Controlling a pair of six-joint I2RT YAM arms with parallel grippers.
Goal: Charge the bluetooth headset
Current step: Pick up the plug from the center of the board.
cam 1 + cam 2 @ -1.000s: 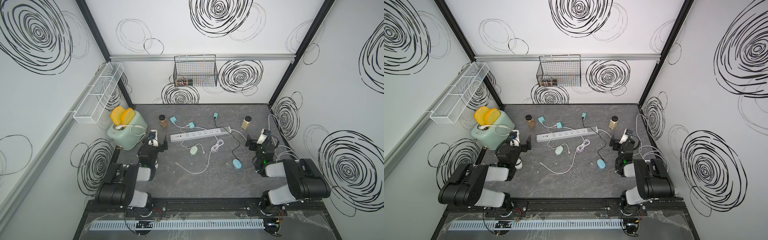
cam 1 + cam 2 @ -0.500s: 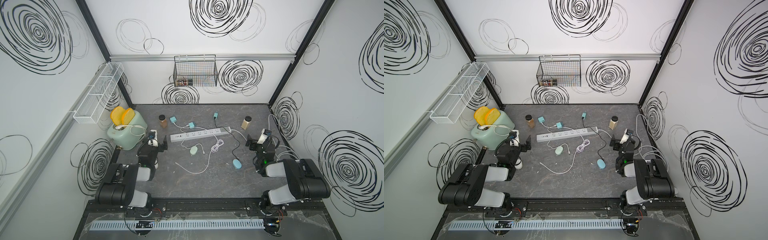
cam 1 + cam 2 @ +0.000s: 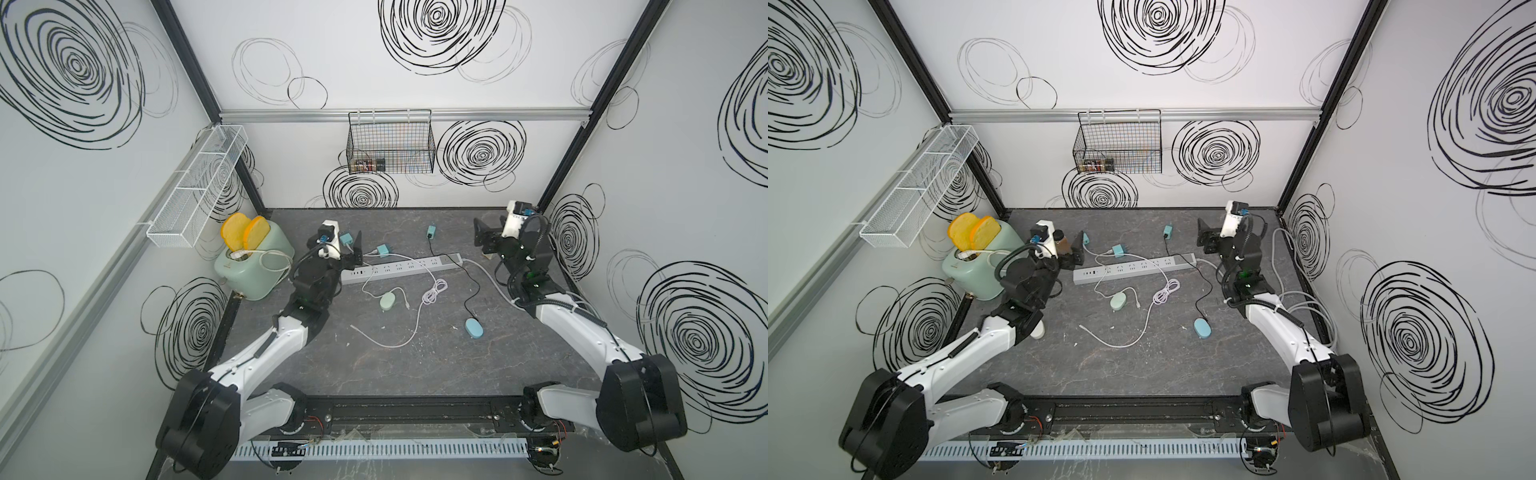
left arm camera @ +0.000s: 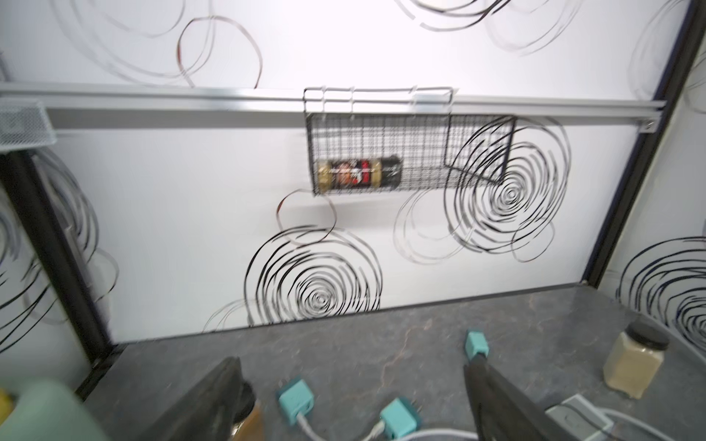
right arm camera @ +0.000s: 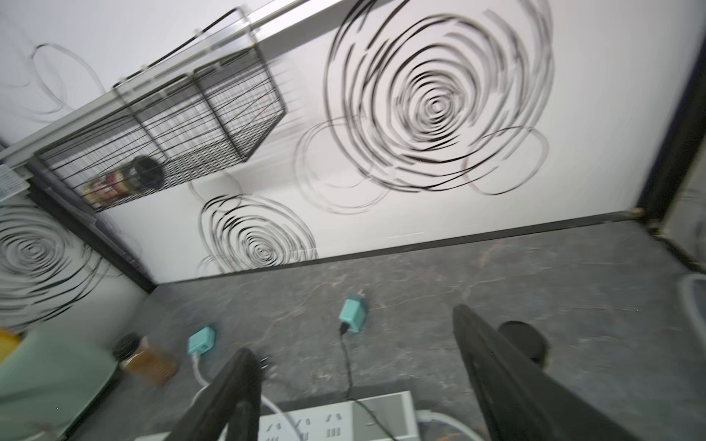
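Observation:
Two small oval headset cases lie on the grey table: a pale green one [image 3: 387, 300] [image 3: 1118, 300] on a white cable and a blue one [image 3: 473, 328] [image 3: 1202, 328] on a black cable. That black cable runs to a teal charger [image 3: 431, 231] [image 5: 352, 316] behind the white power strip [image 3: 399, 268] [image 3: 1133, 268]. Two more teal chargers [image 4: 295, 399] [image 4: 397, 418] lie by the strip's left end. My left gripper [image 3: 353, 253] [image 4: 352, 362] hangs open and empty over them. My right gripper [image 3: 482, 237] [image 5: 354, 331] is open and empty above the strip's right end.
A green toaster [image 3: 253, 266] with bread stands at the back left. A brown spice jar [image 3: 1061, 245] sits beside my left fingers and a pale jar [image 4: 632, 362] by the right arm. A black wire basket [image 3: 390, 145] and a white wire shelf [image 3: 195, 195] hang on the walls.
Both arms have lifted from their folded pose near the front and reached toward the back of the table. Both grippers stay open.

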